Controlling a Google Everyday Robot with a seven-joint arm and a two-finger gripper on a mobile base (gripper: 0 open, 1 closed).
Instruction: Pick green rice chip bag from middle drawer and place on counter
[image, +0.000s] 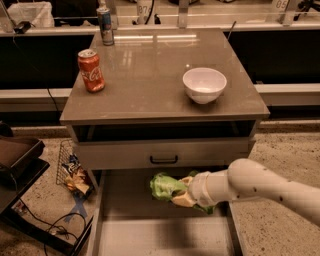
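Low at the front of the cabinet: gripper (179, 193), on the end of a white arm (260, 186) coming in from the right. Jaws clamped tight on the green chip bag (163, 185), with crumpled foil bulging out left of the tan fingertips (182, 201) and a scrap more green showing under the wrist. Bag held over the back part of the open middle drawer (165, 239), just below the black handle (164, 160) of the grey drawer front (115, 156) above. The bag is clear of the drawer bottom. Nothing visible on the pale drawer bottom.

On the tabletop (145, 85):
- red cola can (91, 70), upright, near the left edge
- white bowl (204, 85), right of centre, well apart from the can
- blue can (105, 26), upright, at the back left corner

Dark open gap between the tabletop and the grey drawer front.

On or above the speckled floor (285, 150) left of the cabinet:
- crumpled blue-and-yellow wrapper (75, 175), lying by a wire rack (64, 155)
- dark tray (17, 152) at the left edge
- black cables (50, 227) looping toward the drawer's left wall

Behind the cabinet: long pale shelf (240, 21) with metal posts, white plastic bag (31, 12) at top left.
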